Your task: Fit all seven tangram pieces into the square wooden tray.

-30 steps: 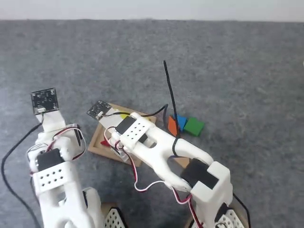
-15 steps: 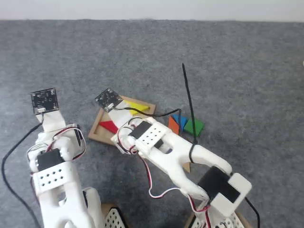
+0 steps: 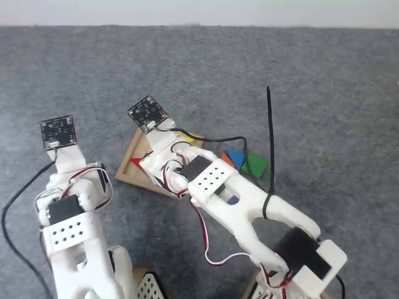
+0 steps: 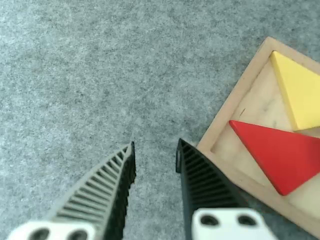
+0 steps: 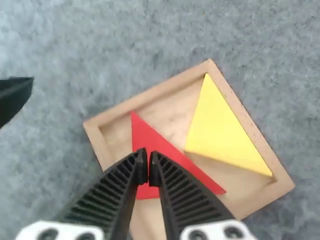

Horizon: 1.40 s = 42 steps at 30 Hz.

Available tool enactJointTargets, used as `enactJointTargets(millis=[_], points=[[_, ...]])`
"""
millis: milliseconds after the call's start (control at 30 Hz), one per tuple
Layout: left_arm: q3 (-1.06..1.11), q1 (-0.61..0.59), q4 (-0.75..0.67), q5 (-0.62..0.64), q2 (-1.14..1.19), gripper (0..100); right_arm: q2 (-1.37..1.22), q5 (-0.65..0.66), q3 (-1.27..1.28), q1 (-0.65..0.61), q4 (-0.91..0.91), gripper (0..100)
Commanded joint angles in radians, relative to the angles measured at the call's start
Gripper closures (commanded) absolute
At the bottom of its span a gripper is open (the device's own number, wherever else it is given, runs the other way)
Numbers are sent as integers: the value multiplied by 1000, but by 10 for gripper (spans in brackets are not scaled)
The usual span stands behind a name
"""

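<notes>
The square wooden tray (image 5: 95,131) holds a yellow triangle (image 5: 220,131) and a red triangle (image 5: 146,134). My right gripper (image 5: 148,156) is shut with nothing between its fingers, its tips right over the red triangle; I cannot tell if they touch it. In the high view the right arm lies across the tray (image 3: 129,175), where the red triangle (image 3: 133,163) shows by the left rim. My left gripper (image 4: 155,149) is open over the grey carpet just outside the tray's corner (image 4: 231,114). Orange (image 3: 227,160), blue (image 3: 237,156) and green (image 3: 256,165) pieces lie together right of the tray.
Grey carpet covers the whole table, with open room behind and to the right of the tray. A black cable (image 3: 270,134) rises from the right arm. The left gripper's dark fingertip (image 5: 12,95) shows off to one side of the tray in the right wrist view.
The right arm has swung farther out over the tray, its wrist camera moving toward the tray's far corner. The left arm has stayed still.
</notes>
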<state>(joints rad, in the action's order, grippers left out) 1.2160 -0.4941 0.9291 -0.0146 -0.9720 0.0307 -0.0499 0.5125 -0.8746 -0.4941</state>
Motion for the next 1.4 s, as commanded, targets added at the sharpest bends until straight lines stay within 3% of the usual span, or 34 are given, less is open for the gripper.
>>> enactJointTargets(millis=[0, 233, 600, 867, 1033, 1367], points=[[-5, 8, -21, -8, -25, 867, 56, 64, -9, -18, -93, 982], [7, 21, -28, -8, -25, 867, -25, -17, -11, -5, -159, 986], [-24, 259, -6, -35, -11, 865, -128, -98, -98, 76, -308, 983], [-288, 362, 8, 41, 420, 870, -197, -84, -98, 124, -321, 986], [-410, 393, 3, 38, 687, 949, -214, -48, -100, 182, -377, 986], [-479, 377, 8, 86, 776, 991, -205, 60, -97, 251, -452, 986]])
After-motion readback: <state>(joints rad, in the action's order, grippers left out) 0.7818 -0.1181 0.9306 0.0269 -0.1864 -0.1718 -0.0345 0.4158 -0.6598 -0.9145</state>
